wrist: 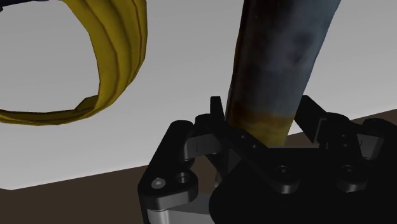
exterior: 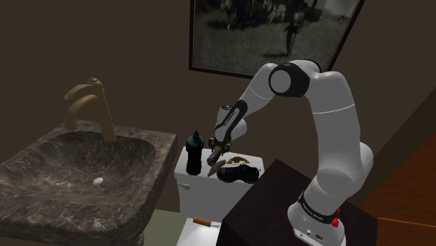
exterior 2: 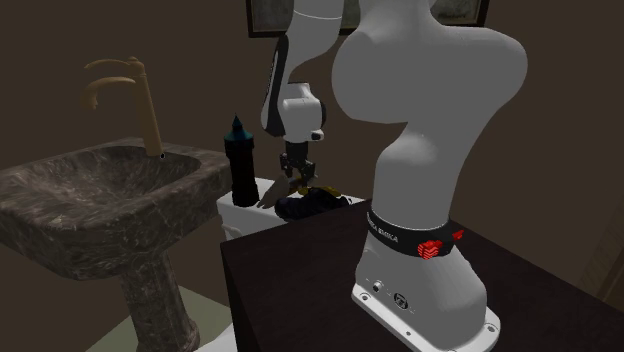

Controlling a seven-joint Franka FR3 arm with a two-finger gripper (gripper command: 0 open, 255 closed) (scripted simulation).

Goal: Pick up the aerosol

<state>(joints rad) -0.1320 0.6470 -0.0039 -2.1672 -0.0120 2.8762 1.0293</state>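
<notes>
On top of the white toilet tank (exterior: pixel 192 185), your gripper (exterior: pixel 215 150) holds the aerosol can (exterior: pixel 214 163) tight, with one black finger pressed on each side of it. The can is brown and dark blue. In the shoulder view it leans, with its low end close to the tank lid, and you cannot tell if it touches the lid. A tall dark bottle (exterior: pixel 194 150) with a pointy top stands on the tank just beside the can, on the shoulder view's left. A yellow banana (exterior: pixel 237 161) lies on the other side of the can, near it, next to a dark lump (exterior: pixel 237 173) you cannot name. The dark stone sink (exterior: pixel 77 175) with its brown tap (exterior: pixel 91 105) sits further to the shoulder view's left. Your white arm (exterior: pixel 328 133) bends over from its dark stand (exterior: pixel 272 203).
</notes>
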